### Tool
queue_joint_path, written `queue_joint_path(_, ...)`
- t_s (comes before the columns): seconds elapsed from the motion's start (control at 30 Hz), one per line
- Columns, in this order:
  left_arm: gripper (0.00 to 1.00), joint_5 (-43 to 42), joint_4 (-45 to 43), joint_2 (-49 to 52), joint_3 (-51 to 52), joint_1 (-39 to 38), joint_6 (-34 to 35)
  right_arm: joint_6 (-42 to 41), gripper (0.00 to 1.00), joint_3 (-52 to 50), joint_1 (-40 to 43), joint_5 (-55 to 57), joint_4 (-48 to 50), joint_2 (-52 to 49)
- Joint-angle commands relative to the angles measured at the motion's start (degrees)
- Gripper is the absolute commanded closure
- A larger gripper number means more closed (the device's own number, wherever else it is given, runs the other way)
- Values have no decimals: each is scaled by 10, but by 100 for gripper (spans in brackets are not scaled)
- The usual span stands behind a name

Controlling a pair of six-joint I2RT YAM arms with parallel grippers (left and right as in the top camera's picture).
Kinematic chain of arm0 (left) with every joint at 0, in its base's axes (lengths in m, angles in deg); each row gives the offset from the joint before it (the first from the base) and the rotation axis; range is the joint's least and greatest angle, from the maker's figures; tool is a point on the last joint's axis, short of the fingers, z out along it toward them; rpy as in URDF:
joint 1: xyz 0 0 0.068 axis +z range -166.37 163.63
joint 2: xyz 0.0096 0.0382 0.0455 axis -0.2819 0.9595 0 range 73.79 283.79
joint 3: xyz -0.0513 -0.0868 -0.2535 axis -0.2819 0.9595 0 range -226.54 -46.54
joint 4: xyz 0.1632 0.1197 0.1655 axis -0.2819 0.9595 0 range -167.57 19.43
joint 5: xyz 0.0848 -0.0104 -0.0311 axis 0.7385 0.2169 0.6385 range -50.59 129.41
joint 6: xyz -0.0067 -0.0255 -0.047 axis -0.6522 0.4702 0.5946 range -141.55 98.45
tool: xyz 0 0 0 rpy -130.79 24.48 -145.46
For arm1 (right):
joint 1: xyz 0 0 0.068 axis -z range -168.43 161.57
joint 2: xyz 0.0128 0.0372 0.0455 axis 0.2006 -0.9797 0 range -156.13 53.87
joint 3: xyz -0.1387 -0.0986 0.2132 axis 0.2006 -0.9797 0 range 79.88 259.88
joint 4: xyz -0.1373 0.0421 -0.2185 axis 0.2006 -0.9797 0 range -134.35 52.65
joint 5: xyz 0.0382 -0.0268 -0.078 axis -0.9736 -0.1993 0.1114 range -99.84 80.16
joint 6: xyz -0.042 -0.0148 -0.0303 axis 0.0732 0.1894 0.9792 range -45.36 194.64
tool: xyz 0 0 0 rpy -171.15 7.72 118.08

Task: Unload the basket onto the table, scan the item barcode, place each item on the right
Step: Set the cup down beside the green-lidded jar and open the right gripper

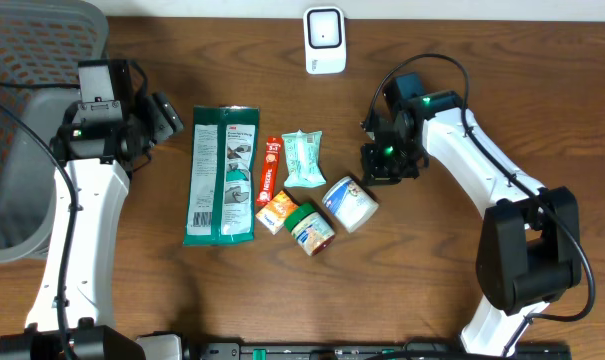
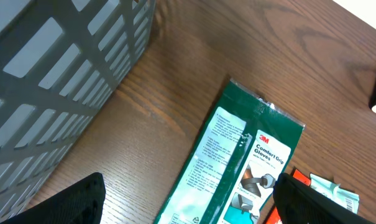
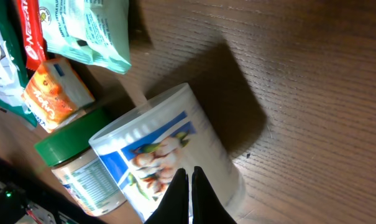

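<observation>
Several items lie in a cluster mid-table: a green glove pack (image 1: 222, 175), a red stick sachet (image 1: 269, 170), a mint pouch (image 1: 304, 158), an orange box (image 1: 277, 211), a green-lidded jar (image 1: 310, 228) and a white tub (image 1: 350, 203). A white scanner (image 1: 324, 40) stands at the far edge. My left gripper (image 1: 164, 118) hangs open left of the glove pack (image 2: 237, 162), holding nothing; in its wrist view the gripper (image 2: 189, 186) is above that pack. My right gripper (image 1: 382, 165) is shut and empty, just right of the tub. In the right wrist view the gripper (image 3: 189, 171) is over the tub (image 3: 169, 155).
A grey slatted basket (image 1: 22, 200) sits at the table's left edge, close to the left arm, and its wall (image 2: 51, 74) fills the left wrist view's upper left. Bare wood lies between the items and the scanner.
</observation>
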Motion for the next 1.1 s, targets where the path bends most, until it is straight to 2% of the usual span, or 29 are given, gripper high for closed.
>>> queue_joint_path(0.0, 14, 5, 1, 2, -5, 2, -5, -4, 98, 9, -4, -11, -7, 3)
queue_joint_path(0.17, 14, 5, 1, 2, -5, 2, -5, -4, 84, 29, -4, -11, -23, 3)
queue_joint_path(0.33, 14, 5, 1, 2, -5, 2, -5, 10, 81, 29, -15, -39, -37, 3)
queue_joint_path(0.47, 14, 5, 1, 2, -5, 2, -5, 33, 57, 29, -37, -22, -41, 3)
queue_joint_path(0.67, 14, 5, 1, 2, -5, 2, -5, 49, 41, 29, -61, 17, -43, 3)
queue_joint_path(1.07, 14, 5, 1, 2, -5, 2, -5, 96, 27, 29, -64, 17, -58, 3)
